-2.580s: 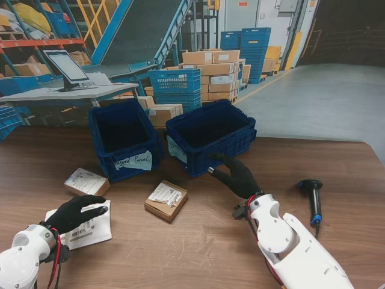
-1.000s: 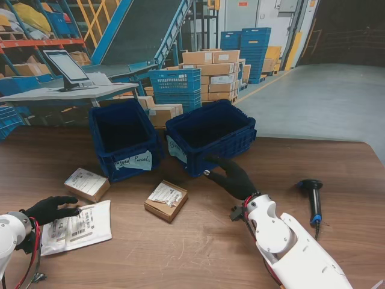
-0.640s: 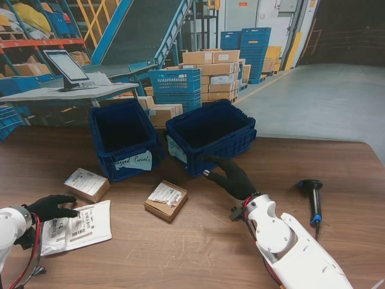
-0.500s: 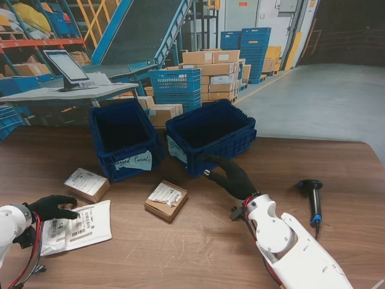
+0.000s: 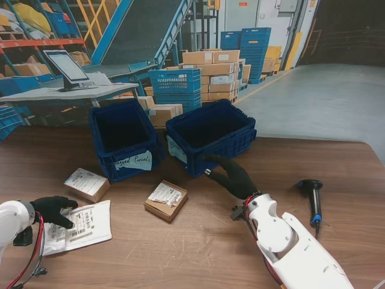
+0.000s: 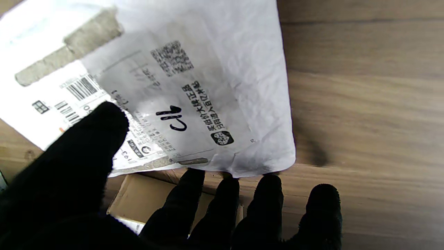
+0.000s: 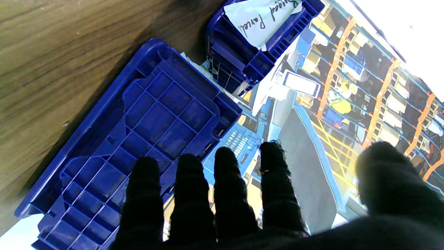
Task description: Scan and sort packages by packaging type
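Currently left hand (image 5: 53,209) sits at the left edge of the crinkled white poly mailer (image 5: 81,226), flat on the wood-grain table (image 5: 198,247); grip unclear. Right hand (image 5: 236,178), fingers extended side by side, holding nothing, beside the ribbed blue plastic crate (image 5: 212,136)

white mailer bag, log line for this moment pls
left hand: fingers at edge of white mailer bag, flat on table, not lifted | right hand: open, near right blue bin | scanner: untouched
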Robot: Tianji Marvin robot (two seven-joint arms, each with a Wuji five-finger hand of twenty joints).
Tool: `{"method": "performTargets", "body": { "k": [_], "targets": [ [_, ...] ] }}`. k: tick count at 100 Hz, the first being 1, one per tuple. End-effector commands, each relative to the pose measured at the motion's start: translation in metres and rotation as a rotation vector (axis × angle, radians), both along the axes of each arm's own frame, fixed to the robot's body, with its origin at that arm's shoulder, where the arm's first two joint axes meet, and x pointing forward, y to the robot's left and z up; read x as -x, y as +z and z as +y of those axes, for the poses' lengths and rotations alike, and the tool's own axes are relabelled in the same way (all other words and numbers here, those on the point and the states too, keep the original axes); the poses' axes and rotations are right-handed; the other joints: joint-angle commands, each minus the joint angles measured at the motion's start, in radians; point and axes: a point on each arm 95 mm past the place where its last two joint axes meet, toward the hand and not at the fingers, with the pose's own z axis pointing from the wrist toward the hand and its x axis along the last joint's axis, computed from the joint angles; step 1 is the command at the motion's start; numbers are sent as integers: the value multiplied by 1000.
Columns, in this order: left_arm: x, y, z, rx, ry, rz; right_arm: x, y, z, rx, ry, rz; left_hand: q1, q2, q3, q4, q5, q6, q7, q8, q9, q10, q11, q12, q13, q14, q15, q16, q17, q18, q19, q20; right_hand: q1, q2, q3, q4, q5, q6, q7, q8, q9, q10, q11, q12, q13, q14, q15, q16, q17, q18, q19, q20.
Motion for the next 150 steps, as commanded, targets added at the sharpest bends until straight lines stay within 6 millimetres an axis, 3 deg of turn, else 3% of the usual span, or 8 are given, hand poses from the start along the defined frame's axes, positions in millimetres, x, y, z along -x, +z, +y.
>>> {"method": "performTargets", "body": {
  "k": [1,25,50,83,105,115,136,150],
  "targets": [
    [9,-16,-5,-4,-19,69,3,-1,3,-3,8,9,-18,-40,42,-35,84,-6,124,52,65,-20,74,35,33,17,36,21,0,5,54,1,10,5,-8,-4,-20,-8,5,3,5,-13,4,12,2,-4,2,-1,-7,-1,-14,9],
    [9,-19,-9,-48,-77,101,4,2,0,-8,-10,11,-12,-87,103,-41,126,-9,158,76,147,-40,144,99,119,8,95,89,5,5,148,4,15,-1,-8,-4,-17,-7,6,3,5,-12,6,12,2,-5,2,-1,-6,-1,-13,10],
    [9,-22,-12,-56,-92,83,3,2,-2,-7,-18,10,3,-135,175,-51,190,-41,255,147,271,-79,258,231,249,-23,209,263,31,14,276,32,26,-14,-6,-4,-15,-6,8,4,4,-13,8,12,3,-5,4,0,-5,-1,-10,12],
    [11,-30,-16,-46,-79,52,3,3,-2,3,-21,10,45,-157,233,-41,202,-119,627,344,421,-138,415,392,387,-62,346,477,87,31,413,92,36,-30,-3,-6,-15,-4,8,4,1,-11,11,11,2,-4,5,0,-6,-1,-10,14],
    [10,-25,-15,-31,-44,31,3,3,-2,5,-19,11,32,-127,206,-37,172,-111,616,327,385,-131,382,378,359,-52,306,467,71,31,403,86,34,-28,-3,-6,-16,-4,7,4,0,-11,11,11,0,-4,4,0,-6,-1,-10,15],
    [9,-20,-15,-33,-31,3,3,3,-1,4,-18,10,10,-106,179,-38,156,-93,522,260,330,-112,306,307,325,-42,248,406,56,31,375,71,33,-27,-4,-7,-16,-4,7,4,0,-11,11,10,1,-3,4,0,-6,-1,-10,15],
    [13,-11,-15,-10,-14,-11,3,4,-1,3,-17,8,-55,-27,44,-46,99,-52,236,89,174,-72,147,129,203,-8,86,173,24,26,266,26,31,-25,-5,-7,-16,-3,7,4,0,-11,10,10,0,-3,3,0,-7,-1,-10,16],
    [22,-8,-11,6,7,-10,4,4,-1,-1,-17,5,-72,-17,19,-47,68,-37,175,63,133,-65,123,102,167,6,64,129,17,26,238,16,30,-25,-5,-7,-17,-2,6,4,1,-11,10,10,1,-3,4,0,-7,0,-10,16]
  ]
}}
